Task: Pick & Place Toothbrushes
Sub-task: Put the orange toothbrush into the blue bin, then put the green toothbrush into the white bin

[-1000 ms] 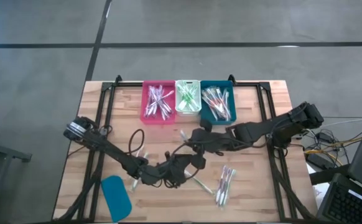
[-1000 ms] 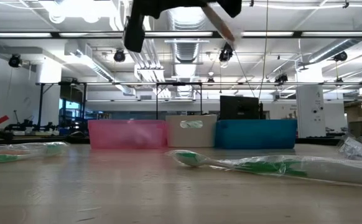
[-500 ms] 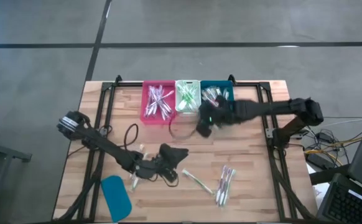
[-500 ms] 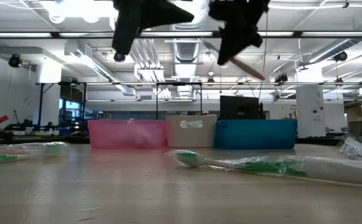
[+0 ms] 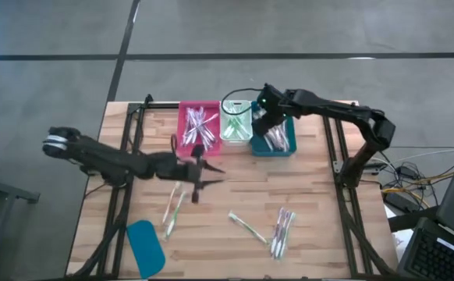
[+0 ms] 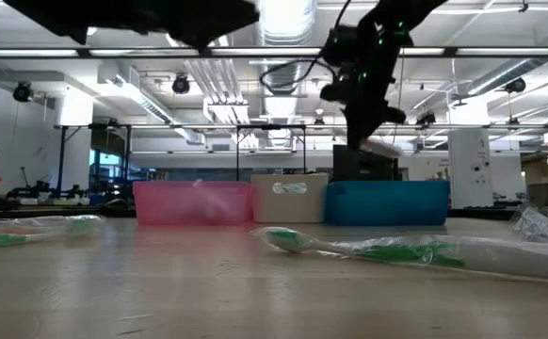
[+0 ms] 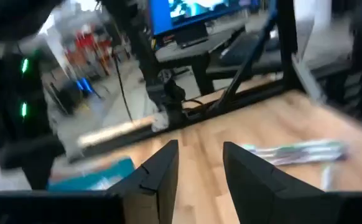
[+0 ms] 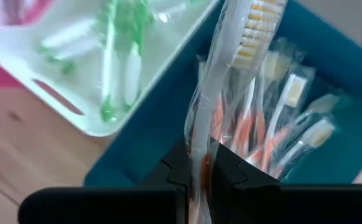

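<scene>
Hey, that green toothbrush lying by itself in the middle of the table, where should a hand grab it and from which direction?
Grip the green toothbrush at mid-handle, coming straight down from above. It lies flat on the table in a crinkly clear wrapper, so only its upper side is free. It runs diagonally, so turn the fingers to close across its narrow width, not along it. Nothing crowds it; the nearest toothbrushes lie apart.

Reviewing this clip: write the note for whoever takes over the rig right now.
Right tool: shut on an orange toothbrush, above the teal bin.
Left tool: open, empty, over mid-table.
Done: pink bin, white bin and teal bin each hold sorted brushes.
Left: drop the held one; loose toothbrushes remain at and. Teal lid lies at the front left.
</scene>
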Action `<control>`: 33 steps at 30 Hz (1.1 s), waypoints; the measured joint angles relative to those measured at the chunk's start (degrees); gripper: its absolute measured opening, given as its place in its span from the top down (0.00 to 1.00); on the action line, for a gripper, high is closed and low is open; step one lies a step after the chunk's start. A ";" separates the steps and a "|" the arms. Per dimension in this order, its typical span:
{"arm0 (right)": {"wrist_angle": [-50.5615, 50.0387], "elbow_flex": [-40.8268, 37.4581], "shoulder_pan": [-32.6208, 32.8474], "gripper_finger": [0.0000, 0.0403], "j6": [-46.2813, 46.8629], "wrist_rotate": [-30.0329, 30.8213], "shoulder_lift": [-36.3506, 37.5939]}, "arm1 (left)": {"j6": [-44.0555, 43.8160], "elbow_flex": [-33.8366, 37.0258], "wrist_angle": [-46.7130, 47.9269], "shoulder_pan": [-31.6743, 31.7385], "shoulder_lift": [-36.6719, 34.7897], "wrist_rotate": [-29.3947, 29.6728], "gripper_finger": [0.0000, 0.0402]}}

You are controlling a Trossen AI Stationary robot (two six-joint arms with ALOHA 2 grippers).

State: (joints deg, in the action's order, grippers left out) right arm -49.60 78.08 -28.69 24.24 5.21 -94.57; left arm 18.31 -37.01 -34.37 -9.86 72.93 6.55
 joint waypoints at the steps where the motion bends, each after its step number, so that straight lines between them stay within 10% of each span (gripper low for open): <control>1: 0.05 0.00 -0.75 0.96 -0.54 -0.62 -0.99 | -3.90 0.88 0.64 1.57 -1.24 -1.88 0.68; 16: -1.22 -0.07 -6.73 0.92 -2.39 -5.31 -11.71 | -15.94 8.24 0.90 7.03 -13.38 -5.47 0.69; 33: -1.28 0.22 -7.67 0.52 -5.75 -5.22 -4.35 | -15.45 7.25 18.30 6.86 -17.77 -5.49 0.69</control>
State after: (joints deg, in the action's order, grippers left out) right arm -50.89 78.30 -36.36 18.49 -0.01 -98.92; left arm 2.86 -29.76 -16.07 -3.01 55.16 1.06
